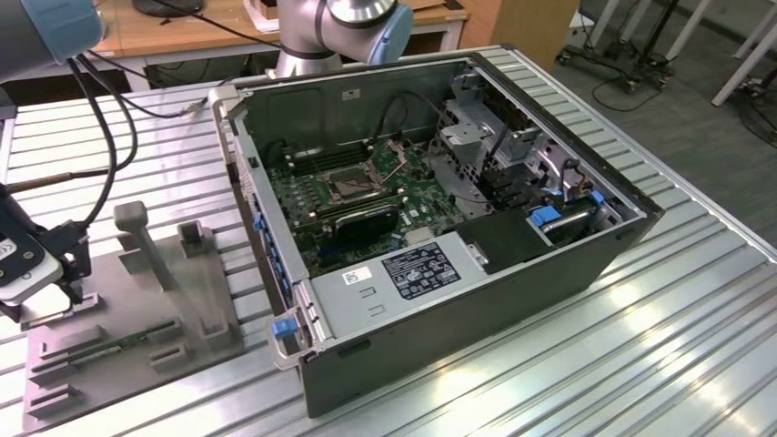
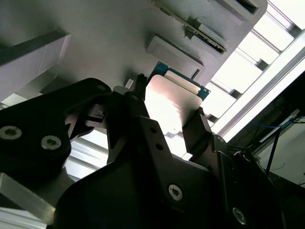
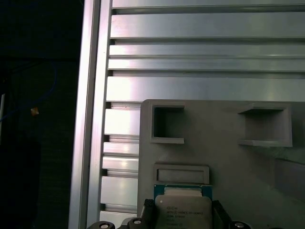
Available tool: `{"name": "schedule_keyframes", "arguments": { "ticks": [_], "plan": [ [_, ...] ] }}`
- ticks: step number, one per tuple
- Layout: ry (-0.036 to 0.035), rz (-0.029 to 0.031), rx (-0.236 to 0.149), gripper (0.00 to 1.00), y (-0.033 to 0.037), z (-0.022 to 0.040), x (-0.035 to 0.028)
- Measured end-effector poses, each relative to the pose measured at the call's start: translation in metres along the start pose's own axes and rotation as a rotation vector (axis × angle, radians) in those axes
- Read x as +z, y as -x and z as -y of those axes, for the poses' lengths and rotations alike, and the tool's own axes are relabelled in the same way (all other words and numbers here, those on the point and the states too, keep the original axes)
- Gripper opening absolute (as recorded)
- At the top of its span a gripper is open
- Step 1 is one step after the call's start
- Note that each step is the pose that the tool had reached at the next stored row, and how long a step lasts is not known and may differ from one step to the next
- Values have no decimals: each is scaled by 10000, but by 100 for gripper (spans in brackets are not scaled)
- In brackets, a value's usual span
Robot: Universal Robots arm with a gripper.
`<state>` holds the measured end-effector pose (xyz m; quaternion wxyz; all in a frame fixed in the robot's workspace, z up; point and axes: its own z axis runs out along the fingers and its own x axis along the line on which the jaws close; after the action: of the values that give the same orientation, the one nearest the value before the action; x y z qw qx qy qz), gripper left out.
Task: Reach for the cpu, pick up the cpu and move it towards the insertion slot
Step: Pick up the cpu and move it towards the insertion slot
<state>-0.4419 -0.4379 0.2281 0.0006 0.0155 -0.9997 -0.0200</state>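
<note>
Cpu [image 3: 183, 213] on grey tray [image 3: 224, 160], clamped by claw [image 2: 170, 99].

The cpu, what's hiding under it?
The grey tray is under the cpu. The patch of tray right beneath it is covered, so that part can't be seen.

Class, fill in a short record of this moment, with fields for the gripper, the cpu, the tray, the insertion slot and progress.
gripper: down at the cpu, over the grey tray
cpu: silvery top showing, beside a raised block of the tray
grey tray: on the slatted metal table, at the exterior view's left
insertion slot: inside the open computer case, apart from the gripper
progress: cpu reached, not yet at the slot
</note>
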Motion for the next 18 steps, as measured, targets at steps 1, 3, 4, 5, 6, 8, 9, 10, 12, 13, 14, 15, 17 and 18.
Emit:
{"name": "schedule_keyframes", "arguments": {
  "ticks": [1, 3, 4, 5, 6, 8, 9, 10, 12, 13, 14, 15, 17, 18],
  "plan": [
    [0, 0, 0, 55, 0, 0, 0],
    [0, 0, 0, 55, 0, 0, -1],
    [-1, -2, 0, 55, 0, 0, -5],
    [-2, -4, 0, 55, 0, 0, -11],
    [-2, -3, 0, 55, 0, 0, -16],
    [1, 1, 0, 55, 0, -1, -17],
    [2, 3, 0, 55, 0, -1, -18],
    [1, 2, 0, 55, 0, -1, -19],
    [0, 0, 0, 55, 0, -1, -21],
    [0, 1, 0, 55, 0, -1, -23],
    [-1, -2, 0, 55, 0, -1, -27],
    [-3, -5, 0, 55, 0, -1, -34],
    [0, -1, 0, 55, 0, -2, -46],
    [-1, -1, 0, 55, 0, -2, -55]
  ]
}}
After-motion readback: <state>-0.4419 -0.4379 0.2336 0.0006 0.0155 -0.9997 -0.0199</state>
